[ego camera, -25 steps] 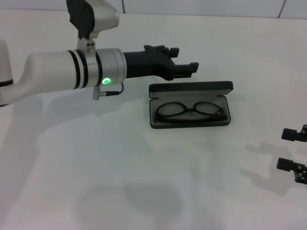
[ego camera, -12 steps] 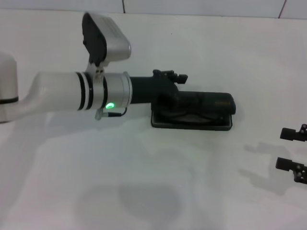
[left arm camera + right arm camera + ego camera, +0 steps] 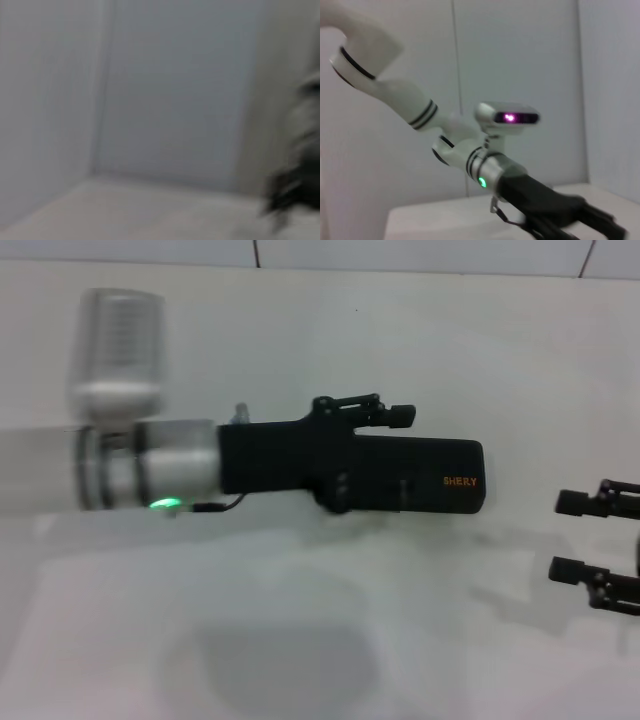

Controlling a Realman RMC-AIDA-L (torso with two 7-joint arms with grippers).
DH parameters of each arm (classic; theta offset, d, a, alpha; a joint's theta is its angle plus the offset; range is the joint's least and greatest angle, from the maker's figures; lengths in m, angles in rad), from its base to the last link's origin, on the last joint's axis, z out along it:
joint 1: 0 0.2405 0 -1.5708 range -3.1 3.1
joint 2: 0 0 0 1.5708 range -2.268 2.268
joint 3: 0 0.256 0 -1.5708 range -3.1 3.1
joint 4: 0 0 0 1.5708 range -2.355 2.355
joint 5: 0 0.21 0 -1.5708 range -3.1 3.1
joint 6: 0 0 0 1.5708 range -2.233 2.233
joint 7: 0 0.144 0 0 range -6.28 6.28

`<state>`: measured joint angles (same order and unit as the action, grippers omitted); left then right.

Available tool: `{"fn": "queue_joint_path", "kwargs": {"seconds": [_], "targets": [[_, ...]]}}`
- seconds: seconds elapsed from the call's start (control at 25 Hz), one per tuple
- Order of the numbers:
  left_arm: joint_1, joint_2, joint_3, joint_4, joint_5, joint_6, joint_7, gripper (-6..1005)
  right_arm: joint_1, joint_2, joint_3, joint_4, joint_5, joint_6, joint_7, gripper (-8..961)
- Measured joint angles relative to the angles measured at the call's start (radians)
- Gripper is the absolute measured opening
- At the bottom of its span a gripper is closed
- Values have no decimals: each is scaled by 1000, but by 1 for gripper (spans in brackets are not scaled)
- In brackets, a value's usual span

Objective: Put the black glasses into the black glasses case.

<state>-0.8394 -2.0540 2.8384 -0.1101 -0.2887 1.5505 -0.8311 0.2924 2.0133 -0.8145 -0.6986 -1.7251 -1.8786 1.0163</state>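
Left gripper (image 3: 385, 440) above closed black glasses case (image 3: 440, 480)

Left arm (image 3: 110, 475): white rounded links are joining a silver wrist ring banded in black, where a small green lamp is glowing and a thin black cable is looping beneath. A matte black left gripper (image 3: 385, 418) is capping it. Right gripper (image 3: 598, 540): black fingers are showing at the frame edge.

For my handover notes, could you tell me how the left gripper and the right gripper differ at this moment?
The left gripper reaches over the closed black glasses case at mid-table, its body hovering above the lid; the right gripper sits at the table's right edge, away from the case. The right gripper's fingers are spread and empty. Both are black.
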Motion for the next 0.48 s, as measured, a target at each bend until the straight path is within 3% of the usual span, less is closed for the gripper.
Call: {"fn": "queue_joint_path", "kwargs": {"seconds": [0.08,0.2,0.32,0.48], "targets": [[24,20,4,-31,12,199,55,785,31,3,-8,16,3,-8,-6,599],[68,42,6,-59,55,390,142,785,96,5,-12,72,13,-11,-24,615],[115,51,6,-64,75,427,190,785,179,6,-13,133,15,-5,-36,630],[156,46,6,-75,77,431,216,785,212,10,-24,155,8,15,-70,651]]}}
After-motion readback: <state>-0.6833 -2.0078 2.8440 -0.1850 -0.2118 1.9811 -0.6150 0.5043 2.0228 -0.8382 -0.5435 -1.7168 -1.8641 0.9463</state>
